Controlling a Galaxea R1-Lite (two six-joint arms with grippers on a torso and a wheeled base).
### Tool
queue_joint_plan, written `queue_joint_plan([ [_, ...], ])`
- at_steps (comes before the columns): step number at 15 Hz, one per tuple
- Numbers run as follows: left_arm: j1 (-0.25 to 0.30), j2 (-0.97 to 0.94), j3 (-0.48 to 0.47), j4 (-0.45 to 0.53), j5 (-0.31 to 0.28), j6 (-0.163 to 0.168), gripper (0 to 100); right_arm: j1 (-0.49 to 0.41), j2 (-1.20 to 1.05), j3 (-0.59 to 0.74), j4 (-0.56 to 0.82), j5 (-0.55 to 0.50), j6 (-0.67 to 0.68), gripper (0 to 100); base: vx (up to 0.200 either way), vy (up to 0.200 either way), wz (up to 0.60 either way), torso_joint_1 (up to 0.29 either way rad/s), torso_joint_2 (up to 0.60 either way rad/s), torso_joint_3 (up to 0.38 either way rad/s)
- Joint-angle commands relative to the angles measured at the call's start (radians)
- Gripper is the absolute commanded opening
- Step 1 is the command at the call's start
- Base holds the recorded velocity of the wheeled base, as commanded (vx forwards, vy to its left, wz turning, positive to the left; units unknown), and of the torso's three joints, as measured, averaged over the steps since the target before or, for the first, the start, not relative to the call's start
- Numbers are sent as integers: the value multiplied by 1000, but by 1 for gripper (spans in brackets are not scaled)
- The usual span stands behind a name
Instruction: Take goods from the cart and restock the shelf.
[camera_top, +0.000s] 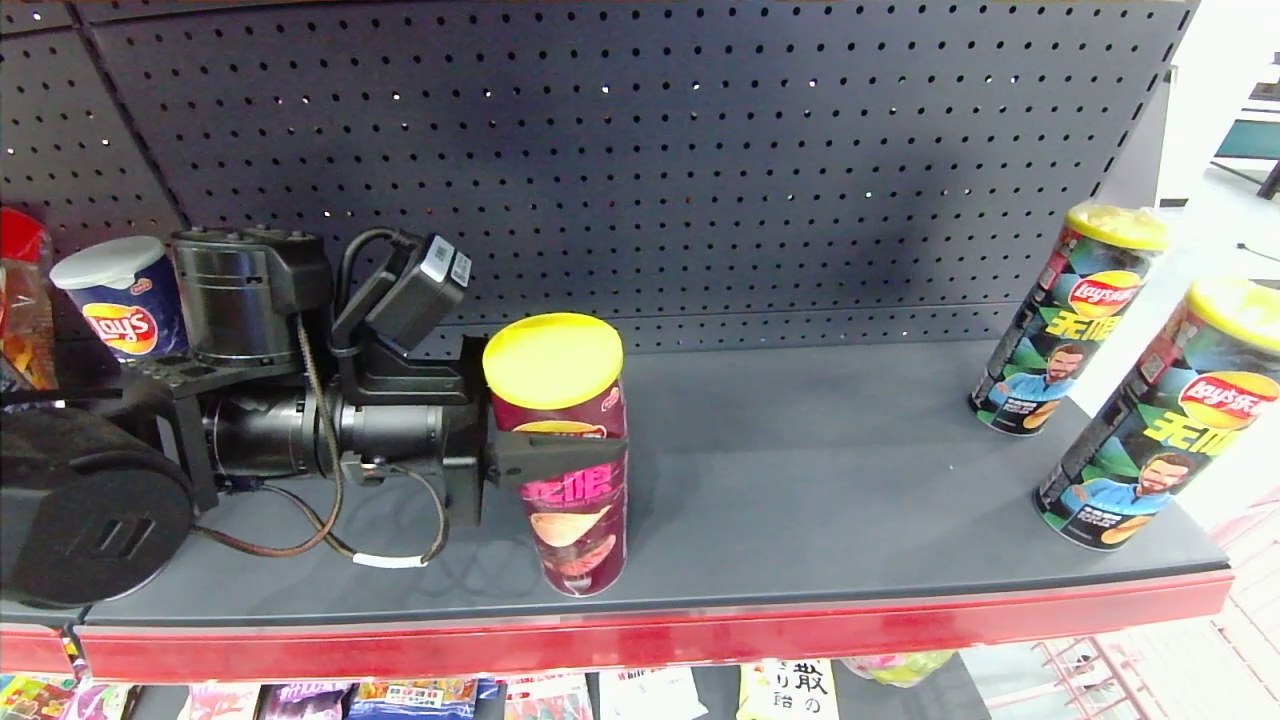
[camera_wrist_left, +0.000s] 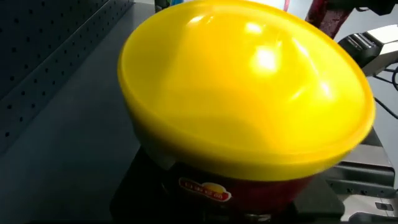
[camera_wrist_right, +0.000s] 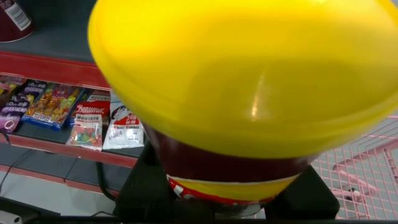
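Observation:
A maroon chip can (camera_top: 572, 470) with a yellow lid (camera_wrist_left: 249, 81) stands upright on the dark shelf (camera_top: 800, 480), near its red front edge. My left gripper (camera_top: 565, 452) comes in from the left and is shut on the can's upper body. A second red chip can with a yellow lid (camera_wrist_right: 249, 68) is held in my right gripper (camera_wrist_right: 224, 202), whose dark fingers (camera_wrist_right: 140, 190) show on either side of its body. This can hangs in front of the shelf unit, out over the lower shelves.
Two green yellow-lidded cans (camera_top: 1065, 320) (camera_top: 1160, 415) stand at the shelf's right end. A blue white-lidded can (camera_top: 120, 300) sits at the back left behind my arm. The pegboard wall (camera_top: 700, 150) backs the shelf. Snack packets (camera_wrist_right: 87, 118) fill a lower shelf; a pink wire cart (camera_wrist_right: 367, 168) is beside it.

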Motion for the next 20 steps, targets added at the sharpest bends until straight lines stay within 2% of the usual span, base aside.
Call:
queue_joint_plan([
  [1, 0, -4, 5, 2, -1, -1, 0, 0, 2, 2, 0, 0, 0, 0, 0, 0, 0, 0, 0, 0],
  [5, -3, -38, 49, 2, 0, -17, 0, 1, 2, 4, 0, 0, 0, 0, 0, 0, 0, 0, 0, 0],
  [10, -1, -47, 53, 4, 0, -21, 0, 0, 13, 5, 0, 3, -2, 0, 0, 0, 0, 0, 0, 0],
  [11, -1, -47, 48, 2, 6, -49, 0, 1, 11, 5, 0, 1, 0, 0, 0, 0, 0, 0, 0, 0],
  [12, -1, -47, 48, 2, 8, -55, 0, 1, 11, 5, 0, 0, -2, 0, 0, 0, 0, 0, 0, 0],
  [20, 2, -53, 65, 4, 17, -61, 0, 1, 11, 4, 0, 0, -2, 0, 0, 0, 0, 0, 0, 0],
])
